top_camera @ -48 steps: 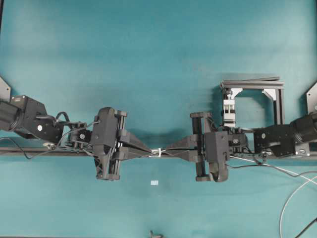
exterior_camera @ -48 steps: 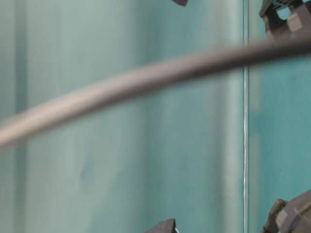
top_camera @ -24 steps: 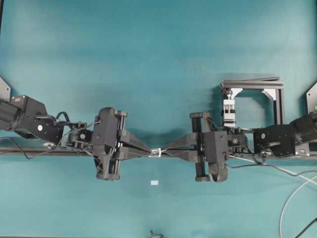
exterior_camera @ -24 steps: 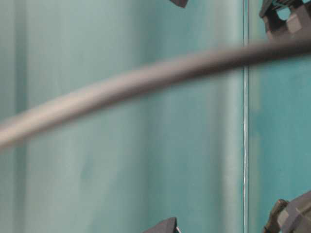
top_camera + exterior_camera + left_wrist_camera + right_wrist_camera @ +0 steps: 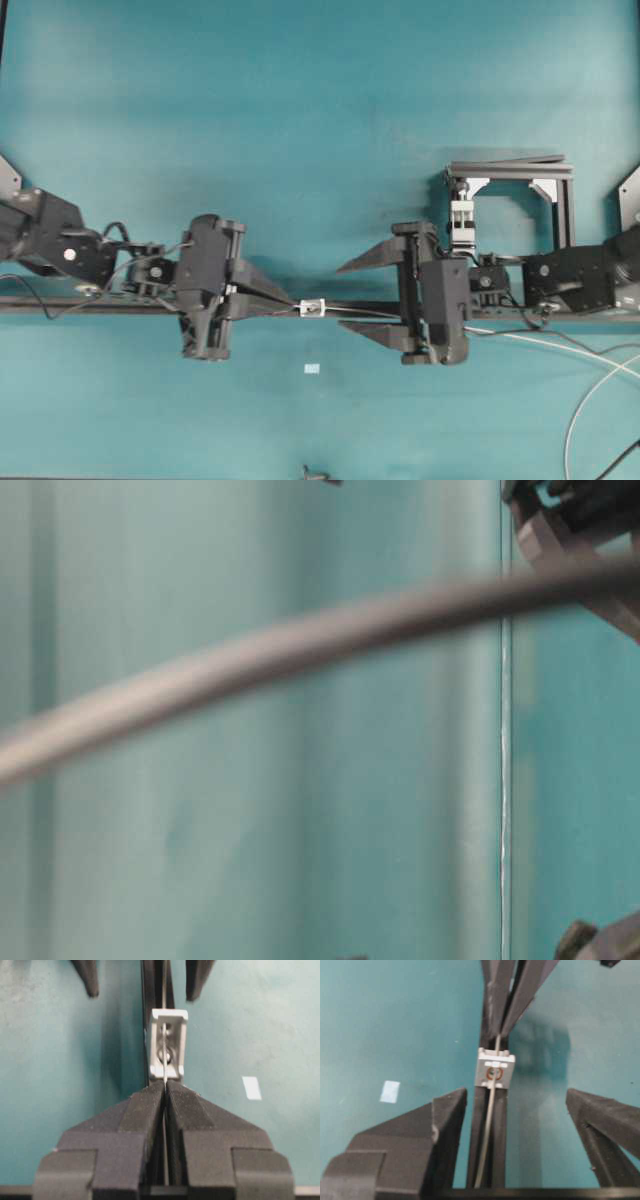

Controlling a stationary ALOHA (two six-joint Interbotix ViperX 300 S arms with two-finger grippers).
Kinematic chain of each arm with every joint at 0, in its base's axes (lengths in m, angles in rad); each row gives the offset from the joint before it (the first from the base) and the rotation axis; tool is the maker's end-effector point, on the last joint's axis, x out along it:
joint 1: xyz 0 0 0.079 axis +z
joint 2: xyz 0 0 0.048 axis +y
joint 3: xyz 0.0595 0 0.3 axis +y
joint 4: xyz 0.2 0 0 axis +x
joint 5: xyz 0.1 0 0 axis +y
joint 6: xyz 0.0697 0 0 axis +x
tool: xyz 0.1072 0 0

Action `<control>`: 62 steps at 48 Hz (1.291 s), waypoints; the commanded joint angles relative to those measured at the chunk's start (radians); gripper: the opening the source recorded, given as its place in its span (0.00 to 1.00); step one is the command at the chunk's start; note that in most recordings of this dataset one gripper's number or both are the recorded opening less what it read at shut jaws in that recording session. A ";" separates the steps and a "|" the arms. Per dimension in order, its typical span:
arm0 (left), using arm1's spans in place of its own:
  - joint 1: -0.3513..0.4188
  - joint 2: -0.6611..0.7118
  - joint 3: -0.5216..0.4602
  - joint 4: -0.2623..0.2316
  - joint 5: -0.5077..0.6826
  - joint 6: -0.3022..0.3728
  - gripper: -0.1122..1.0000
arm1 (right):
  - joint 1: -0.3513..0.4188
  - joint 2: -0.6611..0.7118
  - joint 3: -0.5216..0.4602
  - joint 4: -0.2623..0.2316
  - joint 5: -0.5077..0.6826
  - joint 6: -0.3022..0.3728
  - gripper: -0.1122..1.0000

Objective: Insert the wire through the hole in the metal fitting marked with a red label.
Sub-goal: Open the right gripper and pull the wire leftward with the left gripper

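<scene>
Thin wire (image 5: 489, 1125) lying along the dark rail (image 5: 360, 305), left to right, threaded through the metal fitting (image 5: 314, 308), left gripper (image 5: 164, 1091) jaws pinching the wire, right gripper (image 5: 346, 295) jaws spread wide, teal table (image 5: 300, 120)

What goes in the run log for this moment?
wire: passes through metal fitting | left gripper: shut on wire | right gripper: open, straddling wire | fitting on dark rail

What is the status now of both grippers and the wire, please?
Left gripper shut on the wire. Right gripper open, holding nothing. Wire passes through the metal fitting on the rail. Nothing in the way.
</scene>
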 commanded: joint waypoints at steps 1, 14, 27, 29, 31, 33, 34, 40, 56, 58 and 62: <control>-0.012 -0.058 0.017 0.002 -0.003 0.002 0.01 | 0.006 -0.037 0.000 -0.002 -0.003 0.002 0.91; -0.041 -0.153 0.117 0.002 -0.003 0.002 0.01 | 0.008 -0.037 0.000 -0.002 -0.003 0.003 0.90; -0.066 -0.247 0.215 0.002 0.000 0.000 0.01 | 0.008 -0.037 -0.002 -0.002 -0.003 0.003 0.90; -0.072 -0.264 0.230 0.002 0.002 0.000 0.01 | 0.008 -0.037 -0.002 -0.002 -0.003 0.003 0.90; -0.077 -0.276 0.241 0.002 0.005 0.000 0.01 | 0.009 -0.037 0.000 -0.002 -0.003 0.003 0.90; -0.081 -0.287 0.252 0.002 0.008 0.000 0.01 | 0.009 -0.037 0.000 -0.002 -0.003 0.002 0.90; -0.083 -0.291 0.258 0.002 0.011 0.000 0.01 | 0.009 -0.037 0.000 -0.002 -0.003 0.002 0.90; -0.092 -0.314 0.278 0.002 0.026 0.000 0.01 | 0.011 -0.037 0.000 -0.002 -0.003 0.003 0.90; -0.091 -0.316 0.270 0.002 0.038 -0.002 0.01 | 0.014 -0.037 0.000 -0.002 0.005 -0.002 0.90; -0.091 -0.314 0.268 0.002 0.040 -0.002 0.01 | 0.014 -0.037 0.000 -0.002 0.006 -0.002 0.90; -0.087 -0.313 0.265 0.002 0.038 -0.003 0.01 | 0.014 -0.037 0.000 -0.002 0.005 -0.003 0.90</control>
